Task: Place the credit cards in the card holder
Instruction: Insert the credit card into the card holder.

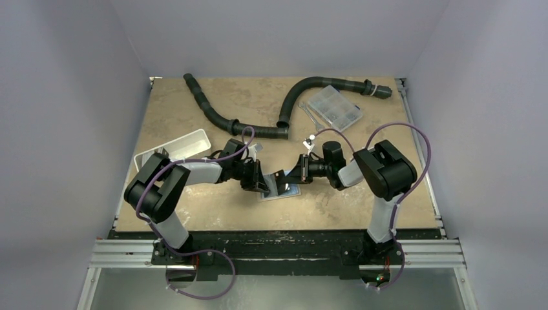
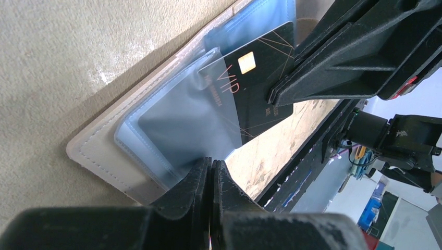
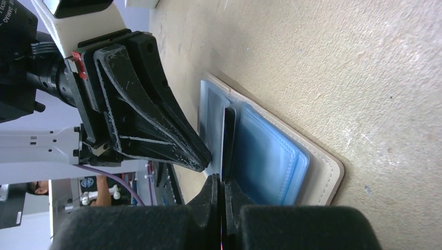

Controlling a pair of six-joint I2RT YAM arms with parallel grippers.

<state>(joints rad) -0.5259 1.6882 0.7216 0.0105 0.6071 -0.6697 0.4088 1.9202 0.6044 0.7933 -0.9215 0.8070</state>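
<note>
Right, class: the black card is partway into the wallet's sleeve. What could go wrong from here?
The VIP card is only partly inside the clear sleeve; pushing from the right end effector could jam a corner or buckle the plastic. The left end effector pinches only the sleeve's edge, which might slip free. The card holder lies loose on the table and may slide.

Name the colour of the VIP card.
Black card, gold chip; clearest in left wrist view.

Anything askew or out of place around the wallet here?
The black VIP card sits slightly skewed, only partly inside the card holder's clear sleeve. The right hand grips it; the left hand pinches a sleeve.
</note>
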